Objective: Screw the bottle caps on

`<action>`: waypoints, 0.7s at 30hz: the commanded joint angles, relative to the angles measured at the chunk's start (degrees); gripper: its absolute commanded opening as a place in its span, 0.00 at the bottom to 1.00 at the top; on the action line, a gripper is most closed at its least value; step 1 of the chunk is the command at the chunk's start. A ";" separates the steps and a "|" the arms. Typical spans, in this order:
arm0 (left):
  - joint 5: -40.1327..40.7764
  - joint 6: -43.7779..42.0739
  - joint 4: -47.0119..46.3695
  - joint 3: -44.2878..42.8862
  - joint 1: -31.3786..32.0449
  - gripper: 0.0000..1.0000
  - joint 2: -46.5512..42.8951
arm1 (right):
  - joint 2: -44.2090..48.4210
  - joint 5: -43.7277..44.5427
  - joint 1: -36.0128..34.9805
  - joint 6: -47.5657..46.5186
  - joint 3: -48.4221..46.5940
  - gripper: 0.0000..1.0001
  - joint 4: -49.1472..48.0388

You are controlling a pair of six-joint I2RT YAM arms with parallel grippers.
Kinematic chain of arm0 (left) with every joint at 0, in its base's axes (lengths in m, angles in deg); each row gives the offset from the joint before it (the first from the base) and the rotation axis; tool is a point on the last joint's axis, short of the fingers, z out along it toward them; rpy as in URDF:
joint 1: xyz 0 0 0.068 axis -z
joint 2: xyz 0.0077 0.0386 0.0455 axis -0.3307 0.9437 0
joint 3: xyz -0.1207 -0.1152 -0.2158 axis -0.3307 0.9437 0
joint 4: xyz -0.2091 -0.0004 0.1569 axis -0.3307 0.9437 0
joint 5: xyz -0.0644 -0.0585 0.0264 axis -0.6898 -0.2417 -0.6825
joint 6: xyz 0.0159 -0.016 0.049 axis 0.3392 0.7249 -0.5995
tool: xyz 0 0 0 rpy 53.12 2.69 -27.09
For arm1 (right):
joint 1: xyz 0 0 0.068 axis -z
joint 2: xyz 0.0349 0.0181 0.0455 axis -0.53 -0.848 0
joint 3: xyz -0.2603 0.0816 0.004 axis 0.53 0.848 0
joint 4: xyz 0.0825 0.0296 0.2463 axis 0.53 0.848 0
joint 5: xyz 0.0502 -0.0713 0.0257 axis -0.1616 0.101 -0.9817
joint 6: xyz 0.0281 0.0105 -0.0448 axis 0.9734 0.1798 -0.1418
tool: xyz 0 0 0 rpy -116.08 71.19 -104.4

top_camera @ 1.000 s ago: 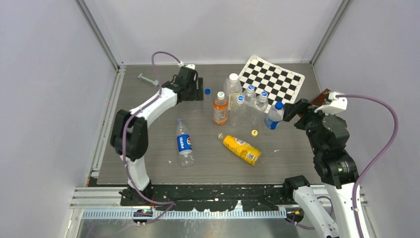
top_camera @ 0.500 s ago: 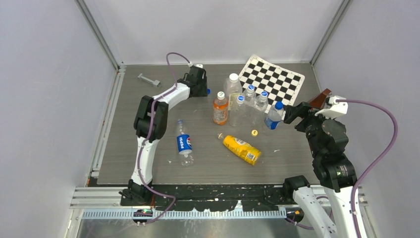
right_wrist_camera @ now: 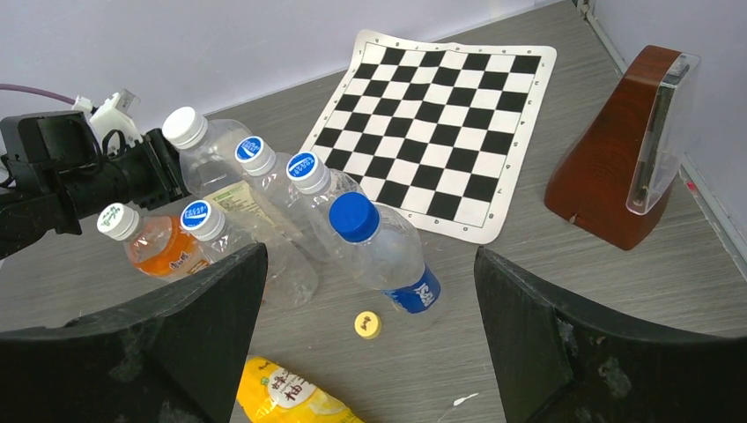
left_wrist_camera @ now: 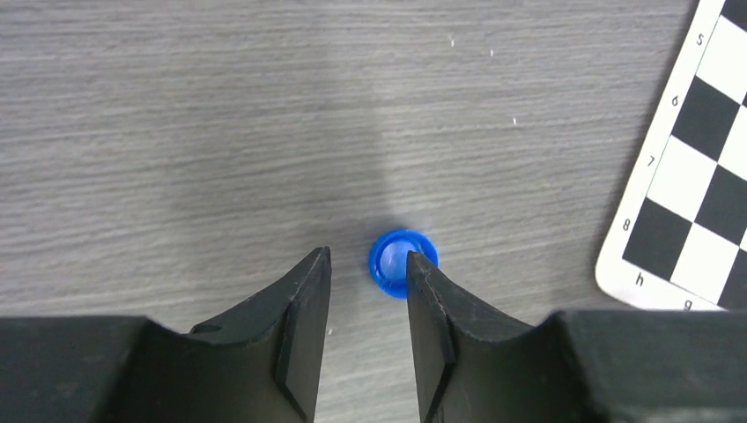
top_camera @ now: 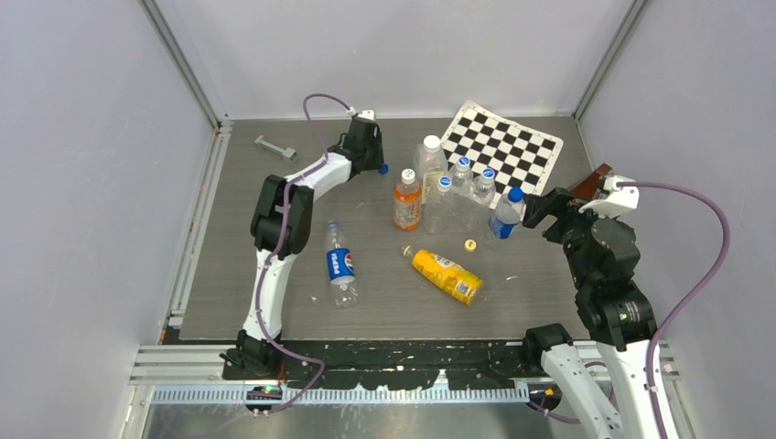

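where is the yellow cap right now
In the top view, the yellow cap lies right of centre, between the lying juice bottle and the standing blue-capped bottle.

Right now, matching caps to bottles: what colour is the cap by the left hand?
The cap is blue; left wrist view best.

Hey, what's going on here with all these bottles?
Two robot arms are set to screw caps onto bottles. The left gripper is low over the table, fingers narrowly apart, with the loose blue cap at one fingertip rather than between them. The right gripper hangs wide open, holding nothing. The Pepsi bottle and yellow juice bottle lie on their sides; the yellow cap sits loose nearby.
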 commanded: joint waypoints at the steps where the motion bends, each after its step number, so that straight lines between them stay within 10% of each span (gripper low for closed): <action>1: -0.77 0.65 -1.82 -4.57 -0.45 0.38 3.53 | -0.81 0.82 -0.42 -0.58 0.00 0.93 -2.72; 21: -2.40 0.38 -2.04 2.67 -1.17 0.00 -0.87 | -2.20 -1.27 -0.53 -0.70 -1.57 0.93 -1.48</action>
